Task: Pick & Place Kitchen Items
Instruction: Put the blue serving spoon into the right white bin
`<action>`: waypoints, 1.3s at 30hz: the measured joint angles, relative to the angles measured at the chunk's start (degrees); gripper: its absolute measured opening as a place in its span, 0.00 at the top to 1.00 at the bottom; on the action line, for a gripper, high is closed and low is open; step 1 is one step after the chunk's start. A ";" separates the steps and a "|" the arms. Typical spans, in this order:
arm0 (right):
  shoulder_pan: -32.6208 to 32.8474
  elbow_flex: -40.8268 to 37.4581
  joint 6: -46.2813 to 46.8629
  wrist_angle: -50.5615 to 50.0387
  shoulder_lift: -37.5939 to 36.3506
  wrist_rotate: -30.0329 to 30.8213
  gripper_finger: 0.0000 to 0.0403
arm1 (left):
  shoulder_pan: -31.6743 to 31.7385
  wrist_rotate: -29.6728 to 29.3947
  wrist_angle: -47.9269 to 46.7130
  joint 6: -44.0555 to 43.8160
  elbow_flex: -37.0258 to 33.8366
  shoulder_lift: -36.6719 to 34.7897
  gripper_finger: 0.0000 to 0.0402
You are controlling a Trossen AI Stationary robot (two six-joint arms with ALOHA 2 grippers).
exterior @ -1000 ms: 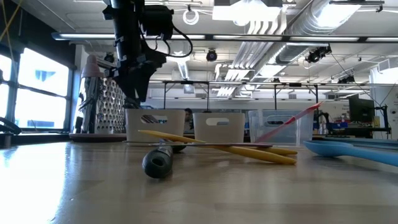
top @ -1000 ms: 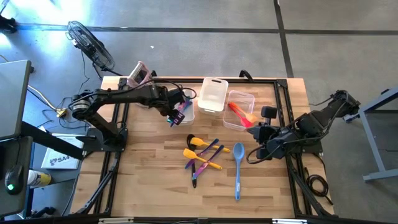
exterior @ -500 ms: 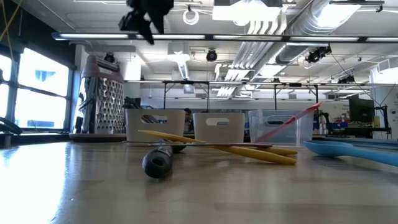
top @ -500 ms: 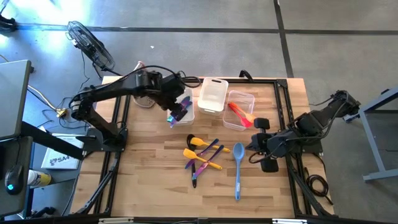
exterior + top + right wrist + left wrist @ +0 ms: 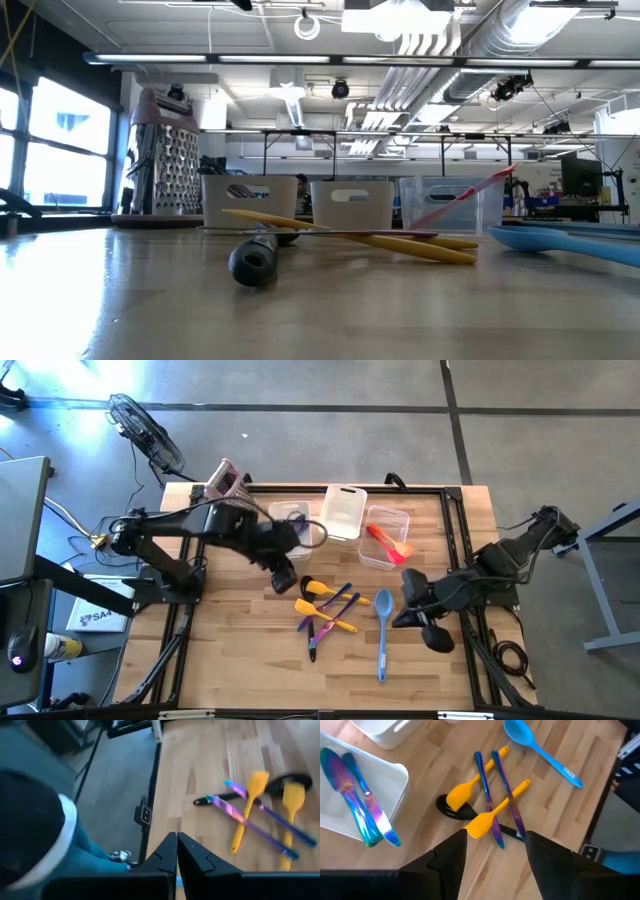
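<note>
Wooden surface (image 5: 240, 650): you had the loose utensils lying at its middle.
Blue spoon (image 5: 383, 628): long axis ran front to back, bowl toward the tubs.
Yellow spatulas (image 5: 470, 790): they lay slantwise, crossed by purple-handled pieces.
Left gripper (image 5: 283, 577): you held it part open and empty, just left of the pile.
Right gripper (image 5: 413, 585): you kept it closed, empty, right of the spoon.

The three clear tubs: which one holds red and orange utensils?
The tub nearest the right arm; the middle tub shows nothing inside, and the left tub holds iridescent ones.
</note>
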 joint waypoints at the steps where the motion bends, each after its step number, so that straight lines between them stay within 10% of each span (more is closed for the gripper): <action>1: -0.41 0.00 2.70 -0.04 0.29 -0.21 0.99 | -0.98 -1.57 -0.02 -0.55 0.00 0.00 0.51; 18: -2.29 -0.02 17.51 -8.23 15.81 -2.37 0.54 | -13.18 -8.48 -0.17 -10.74 0.00 0.00 0.51; 29: -1.57 -0.07 46.79 -21.15 25.49 7.59 0.53 | -21.50 -16.33 -0.11 -18.05 0.00 0.02 0.51; 39: -0.12 -9.45 57.12 -11.34 26.72 0.38 0.53 | -27.19 -25.36 1.86 -19.98 0.00 0.03 0.51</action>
